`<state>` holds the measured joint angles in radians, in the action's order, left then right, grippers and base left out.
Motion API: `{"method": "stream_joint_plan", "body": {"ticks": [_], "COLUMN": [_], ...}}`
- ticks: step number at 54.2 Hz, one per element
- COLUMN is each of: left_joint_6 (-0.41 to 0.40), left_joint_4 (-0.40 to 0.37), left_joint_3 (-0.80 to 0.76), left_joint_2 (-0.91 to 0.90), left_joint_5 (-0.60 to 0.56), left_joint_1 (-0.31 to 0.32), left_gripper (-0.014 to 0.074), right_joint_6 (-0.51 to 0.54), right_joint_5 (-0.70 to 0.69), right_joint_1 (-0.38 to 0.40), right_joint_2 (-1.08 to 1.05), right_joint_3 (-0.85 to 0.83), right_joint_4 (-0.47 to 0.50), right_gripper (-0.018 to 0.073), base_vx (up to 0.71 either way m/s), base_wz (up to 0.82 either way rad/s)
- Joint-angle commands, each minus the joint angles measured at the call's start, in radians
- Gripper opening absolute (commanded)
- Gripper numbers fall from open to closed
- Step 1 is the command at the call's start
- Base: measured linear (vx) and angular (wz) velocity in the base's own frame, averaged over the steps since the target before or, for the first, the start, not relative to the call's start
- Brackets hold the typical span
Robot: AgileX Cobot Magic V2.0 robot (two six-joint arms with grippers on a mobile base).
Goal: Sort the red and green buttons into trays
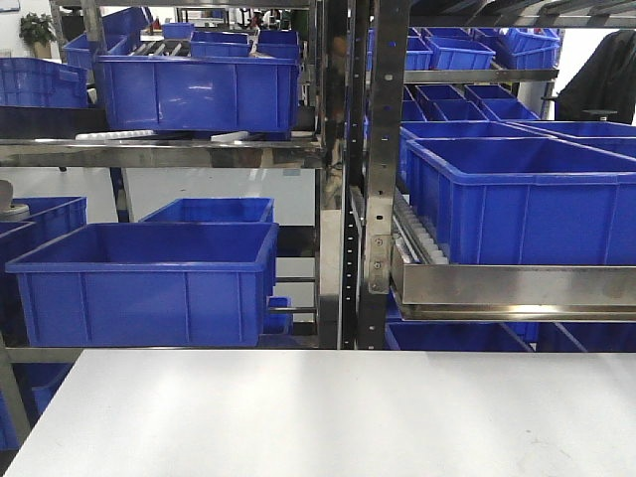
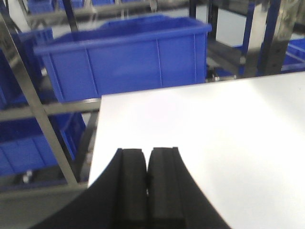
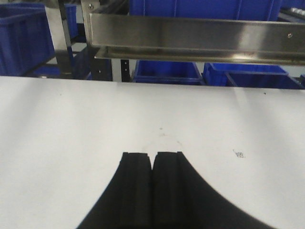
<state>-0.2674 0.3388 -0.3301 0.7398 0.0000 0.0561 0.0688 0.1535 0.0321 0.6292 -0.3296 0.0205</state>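
Buttons and trays: not in view.
The three cameras take in only the bare white surface (image 1: 318, 417) and the blue crates (image 1: 149, 283) behind it.

The left gripper (image 2: 147, 151) is black, with two flat, blocky fingers (image 2: 132, 171) that widen into a curved base. The right gripper (image 3: 152, 155) looks just the same, dull and plain.

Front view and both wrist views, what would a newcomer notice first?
Deep blue crates fill the steel racks behind the white table, the nearest at left and right. In the wrist views the left gripper and right gripper hang shut over the tabletop; no buttons or trays show.
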Motion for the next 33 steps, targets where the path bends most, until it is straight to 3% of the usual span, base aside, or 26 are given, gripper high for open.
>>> {"method": "stream_joint_plan", "body": {"ticks": [1, 11, 18, 29, 33], "left_joint_6": [-0.031, -0.038, -0.154, -0.183, -0.183], "left_joint_4": [-0.008, -0.008, -0.006, -0.004, -0.006], "left_joint_3": [-0.029, -0.029, -0.029, -0.031, -0.031], "left_joint_2": [0.058, 0.181, 0.271, 0.376, 0.419], "left_joint_5": [-0.073, -0.090, -0.140, -0.251, -0.270], "left_joint_1": [-0.002, -0.002, 0.003, 0.085, 0.088], "left_gripper": [0.0217, 0.0407, 0.0528, 0.0580, 0.0580], "right_joint_6": [0.001, 0.001, 0.001, 0.001, 0.001], "right_joint_5": [-0.085, -0.085, -0.085, -0.085, -0.084], "right_joint_1": [-0.003, -0.003, -0.003, -0.003, -0.003], "right_joint_2": [0.046, 0.120, 0.165, 0.208, 0.216], "right_joint_3": [-0.034, -0.034, -0.034, -0.034, -0.034], "right_joint_4": [0.003, 0.003, 0.003, 0.003, 0.003], "right_gripper": [0.0145, 0.0268, 0.0360, 0.0402, 0.0402], "base_vx": [0.00, 0.00, 0.00, 0.00, 0.00], "base_wz": [0.00, 0.00, 0.00, 0.00, 0.00]}}
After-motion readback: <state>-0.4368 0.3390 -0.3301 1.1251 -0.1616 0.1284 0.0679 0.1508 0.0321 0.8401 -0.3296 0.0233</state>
